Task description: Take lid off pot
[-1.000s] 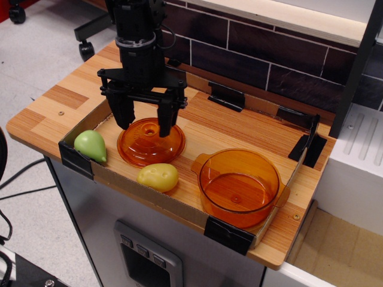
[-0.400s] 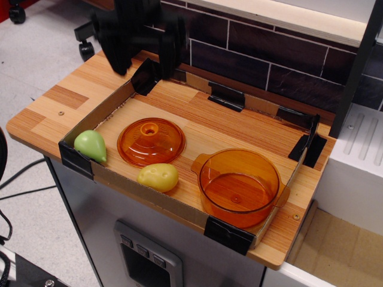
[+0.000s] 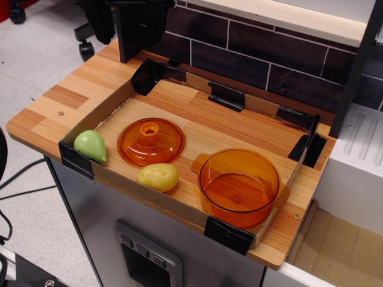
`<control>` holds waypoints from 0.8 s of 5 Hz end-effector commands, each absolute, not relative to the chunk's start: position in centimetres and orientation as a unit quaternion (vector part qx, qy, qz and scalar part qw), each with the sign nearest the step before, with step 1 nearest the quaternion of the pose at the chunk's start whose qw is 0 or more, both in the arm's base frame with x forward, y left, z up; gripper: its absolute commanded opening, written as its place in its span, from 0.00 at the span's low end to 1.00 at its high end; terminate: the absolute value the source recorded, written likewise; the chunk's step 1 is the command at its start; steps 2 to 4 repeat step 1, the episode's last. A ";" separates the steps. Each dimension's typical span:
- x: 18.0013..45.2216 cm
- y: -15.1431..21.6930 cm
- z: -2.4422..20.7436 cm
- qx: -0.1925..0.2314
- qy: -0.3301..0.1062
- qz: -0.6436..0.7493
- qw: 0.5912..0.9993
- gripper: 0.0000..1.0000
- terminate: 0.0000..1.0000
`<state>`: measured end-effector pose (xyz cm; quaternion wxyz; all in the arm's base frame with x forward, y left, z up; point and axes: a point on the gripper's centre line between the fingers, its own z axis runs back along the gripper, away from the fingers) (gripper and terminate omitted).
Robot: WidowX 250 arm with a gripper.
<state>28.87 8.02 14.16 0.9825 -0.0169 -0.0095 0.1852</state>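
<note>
At the upper left of the frame the pincer [image 3: 128, 27] shows as matte black, blocky flat-sided parts; its upper portion is cropped by the edge.

We see even, bright overhead light, soft shadows on the worktop [image 3: 54, 107], faint sheen on the pot [image 3: 239, 182], and sharp focus except the dark pincer [image 3: 128, 24].

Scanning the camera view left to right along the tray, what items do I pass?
Green pear-shaped toy → lid, lying on the tray floor → yellow potato-shaped toy → pot, open, at the right end.
</note>
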 end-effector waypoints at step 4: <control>28.6 8.5 15.9 -0.014 -0.032 0.190 0.981 1.00 1.00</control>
